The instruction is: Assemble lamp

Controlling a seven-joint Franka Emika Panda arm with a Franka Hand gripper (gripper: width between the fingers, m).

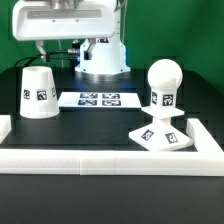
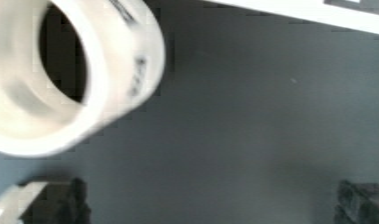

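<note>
Wrist view shows the shade (image 2: 70,75) blurry and cut off, while the fingers (image 2: 44,200) stand wide apart, holding nothing.

I am finding no readable text, brand or number in either view. I am seeing only black-and-white square tags: a few on the shade (image 1: 38,93), two on the bulb's stem, faint ones on the base (image 1: 163,136), and two rows on the marker board (image 1: 98,99).
</note>
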